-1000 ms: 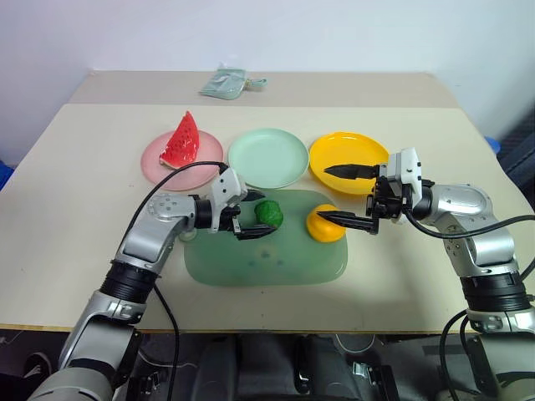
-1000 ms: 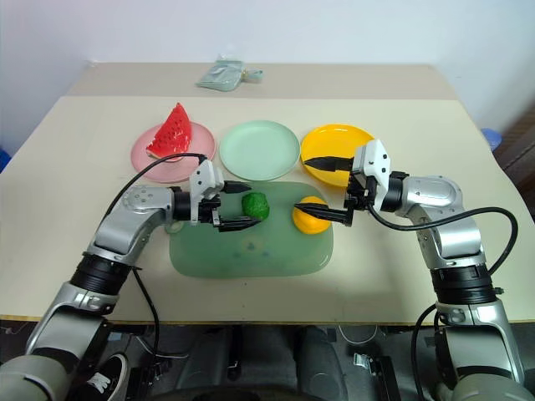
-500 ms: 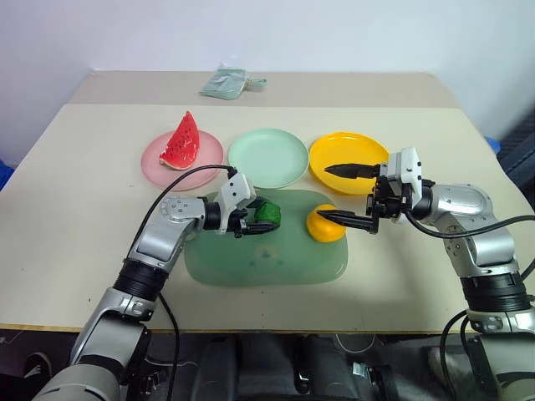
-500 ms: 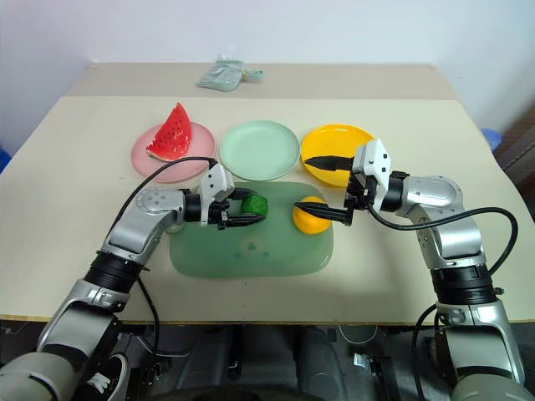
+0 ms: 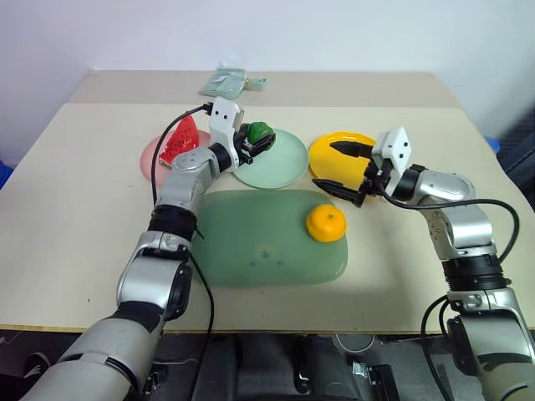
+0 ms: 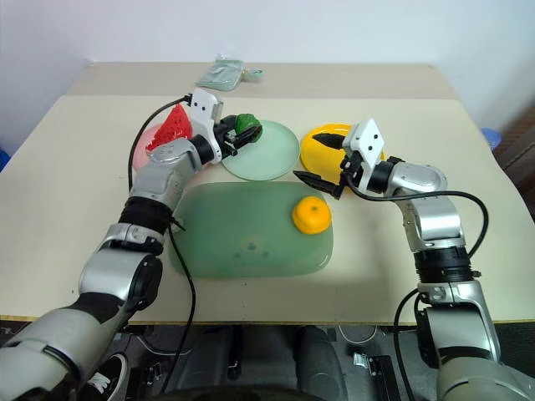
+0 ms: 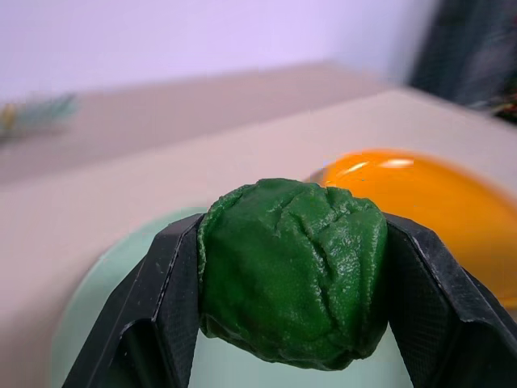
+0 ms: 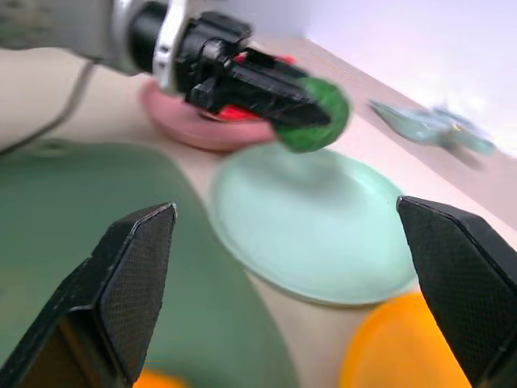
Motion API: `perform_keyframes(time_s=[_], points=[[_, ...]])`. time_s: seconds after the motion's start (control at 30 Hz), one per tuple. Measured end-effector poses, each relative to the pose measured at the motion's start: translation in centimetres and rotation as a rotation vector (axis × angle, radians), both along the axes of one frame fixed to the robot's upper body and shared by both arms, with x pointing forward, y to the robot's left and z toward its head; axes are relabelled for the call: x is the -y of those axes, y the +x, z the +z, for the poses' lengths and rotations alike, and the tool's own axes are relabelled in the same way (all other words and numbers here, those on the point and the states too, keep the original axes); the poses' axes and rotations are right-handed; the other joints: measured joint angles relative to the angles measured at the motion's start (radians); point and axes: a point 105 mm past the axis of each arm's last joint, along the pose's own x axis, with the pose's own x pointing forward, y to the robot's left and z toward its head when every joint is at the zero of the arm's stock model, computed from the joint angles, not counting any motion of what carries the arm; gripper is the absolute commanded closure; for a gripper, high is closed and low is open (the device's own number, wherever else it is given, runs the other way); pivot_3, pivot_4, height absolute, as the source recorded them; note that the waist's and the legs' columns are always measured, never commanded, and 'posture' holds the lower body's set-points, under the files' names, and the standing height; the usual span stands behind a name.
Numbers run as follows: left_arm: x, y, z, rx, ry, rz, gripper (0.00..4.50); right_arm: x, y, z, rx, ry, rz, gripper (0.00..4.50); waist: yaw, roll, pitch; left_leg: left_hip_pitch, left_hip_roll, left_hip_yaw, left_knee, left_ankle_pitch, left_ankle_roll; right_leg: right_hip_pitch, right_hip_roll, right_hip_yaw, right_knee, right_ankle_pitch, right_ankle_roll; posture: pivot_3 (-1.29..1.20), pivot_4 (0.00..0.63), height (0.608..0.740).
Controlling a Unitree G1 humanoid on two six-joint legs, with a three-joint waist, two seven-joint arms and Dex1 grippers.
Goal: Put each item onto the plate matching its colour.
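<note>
**Counter and what lies on it**

A beige counter (image 5: 75,192) is seen, with a seam running across it towards the far side. Three plates are set in a row on it: a pink plate (image 5: 153,159) at the left, a pale mint plate (image 5: 280,163) in the middle, a yellow-orange plate (image 5: 334,150) at the right. Just nearer, a large green cutting board (image 5: 251,242) lies flat. A small pale-green object (image 5: 224,82) is noted at the far edge.
</note>
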Motion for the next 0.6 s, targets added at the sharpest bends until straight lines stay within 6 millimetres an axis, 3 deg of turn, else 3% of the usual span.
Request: perform_keyframes(time_s=[0.13,0.27,0.37,0.5,0.6], points=[[0.1,0.7,-1.5,-0.010,0.083,0.054,0.14,0.1,0.2,-0.1,0.012,-0.011,-0.026,0.00,0.000,0.000,0.000,-0.003,0.000,0.000,0.000,0.000,0.000,-0.003,0.000,0.000,0.001,0.000,0.000,0.00,0.150,0.740],[1.2,0.5,-2.4,-0.009,0.098,0.029,0.06,0.1,0.0,-0.1,0.027,-0.022,-0.026,0.00,-0.001,0.000,0.000,-0.004,0.000,0.000,0.001,0.000,0.000,-0.004,0.000,0.000,0.001,0.000,0.000,0.00,0.150,0.740],[1.4,0.2,-1.7,-0.002,0.063,-0.034,0.06,0.2,-0.5,-0.7,0.001,-0.032,-0.017,0.00,-0.002,0.000,0.000,-0.004,0.000,0.000,0.001,0.000,0.000,-0.004,0.000,0.000,0.001,0.000,0.000,0.00,0.150,0.740],[0.7,-0.8,1.5,0.096,0.055,-0.182,0.06,0.1,-2.2,-1.4,-0.087,-0.035,0.065,0.00,-0.006,0.000,0.000,-0.005,0.000,0.000,0.000,0.000,0.000,-0.005,0.000,0.000,0.002,0.000,0.000,0.00,0.150,0.740],[-0.9,-3.1,4.7,0.198,0.047,-0.330,0.06,0.1,-3.4,-1.5,-0.140,-0.041,0.124,0.00,-0.014,0.000,0.000,-0.005,0.000,0.001,0.000,0.000,0.000,-0.005,0.000,0.000,0.002,0.000,0.000,0.00,0.150,0.740]])
